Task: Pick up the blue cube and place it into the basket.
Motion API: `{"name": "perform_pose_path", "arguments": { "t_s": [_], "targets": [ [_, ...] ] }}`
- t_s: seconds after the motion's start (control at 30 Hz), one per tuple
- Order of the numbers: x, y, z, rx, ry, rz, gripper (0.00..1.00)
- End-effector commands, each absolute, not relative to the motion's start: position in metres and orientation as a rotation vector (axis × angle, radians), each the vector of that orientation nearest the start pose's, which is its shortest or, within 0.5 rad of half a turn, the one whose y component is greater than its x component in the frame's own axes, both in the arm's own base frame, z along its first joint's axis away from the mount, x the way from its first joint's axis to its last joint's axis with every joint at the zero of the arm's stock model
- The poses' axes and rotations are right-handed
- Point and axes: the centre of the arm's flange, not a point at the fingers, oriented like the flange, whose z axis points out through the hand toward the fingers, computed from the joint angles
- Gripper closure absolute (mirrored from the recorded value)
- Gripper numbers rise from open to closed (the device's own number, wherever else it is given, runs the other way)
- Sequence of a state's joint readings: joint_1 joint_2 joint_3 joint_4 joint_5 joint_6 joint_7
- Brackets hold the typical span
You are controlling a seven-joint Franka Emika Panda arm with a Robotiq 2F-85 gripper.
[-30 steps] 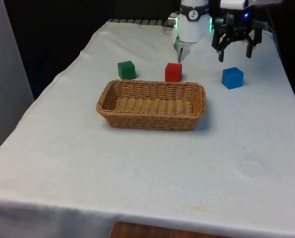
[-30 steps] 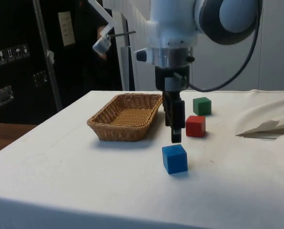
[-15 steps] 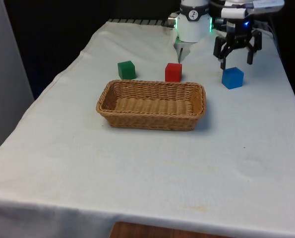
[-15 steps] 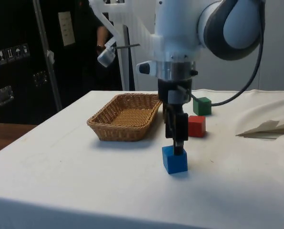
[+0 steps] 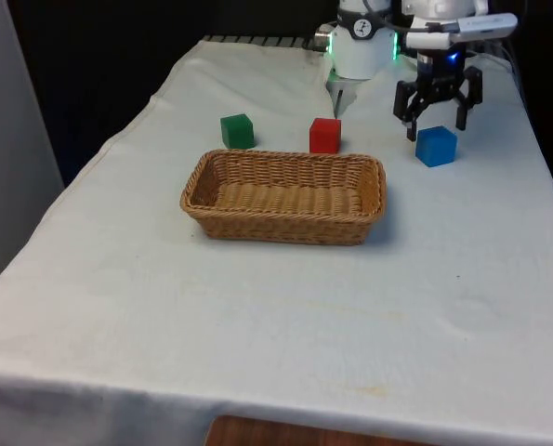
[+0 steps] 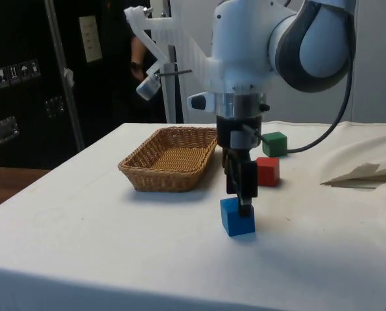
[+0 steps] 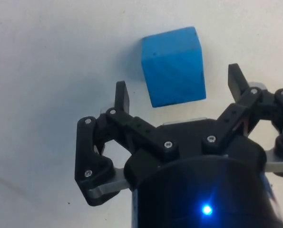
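Observation:
The blue cube (image 5: 436,146) (image 6: 237,217) (image 7: 173,66) rests on the white cloth at the front view's right, beyond the far right corner of the wicker basket (image 5: 285,195) (image 6: 170,158). My gripper (image 5: 436,127) (image 6: 245,208) (image 7: 178,90) is open and hangs low right at the cube. In the wrist view the cube lies slightly ahead of the two fingertips and slightly askew to them, one fingertip (image 7: 121,93) to each side. The fingers do not touch the cube. The basket holds nothing.
A red cube (image 5: 325,135) (image 6: 266,171) and a green cube (image 5: 237,130) (image 6: 274,144) stand behind the basket's far rim, the red one close to my gripper. A fold of rumpled cloth (image 6: 364,170) lies near the robot's base. A person (image 6: 141,57) stands behind the table.
My gripper has come down from above the blue cube to the cube's own level, staying open. The cube has not moved.

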State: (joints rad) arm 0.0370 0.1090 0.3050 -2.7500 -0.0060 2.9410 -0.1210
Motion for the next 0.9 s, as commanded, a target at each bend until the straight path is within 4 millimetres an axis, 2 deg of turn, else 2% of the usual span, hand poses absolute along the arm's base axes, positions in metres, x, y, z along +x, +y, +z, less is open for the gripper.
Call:
{"name": "perform_pose_path", "arguments": {
  "t_s": [0.0, 0.5, 0.8, 0.87],
  "targets": [
    [0.375, 0.135, 0.193, -3.014, -0.722, -0.147, 0.0],
    [0.374, 0.135, 0.175, -2.99, -0.728, -0.145, 0.0],
    [0.375, 0.135, 0.175, -2.99, -0.729, -0.155, 0.0],
    [0.375, 0.135, 0.174, -2.989, -0.729, -0.152, 0.11]
  ]
}}
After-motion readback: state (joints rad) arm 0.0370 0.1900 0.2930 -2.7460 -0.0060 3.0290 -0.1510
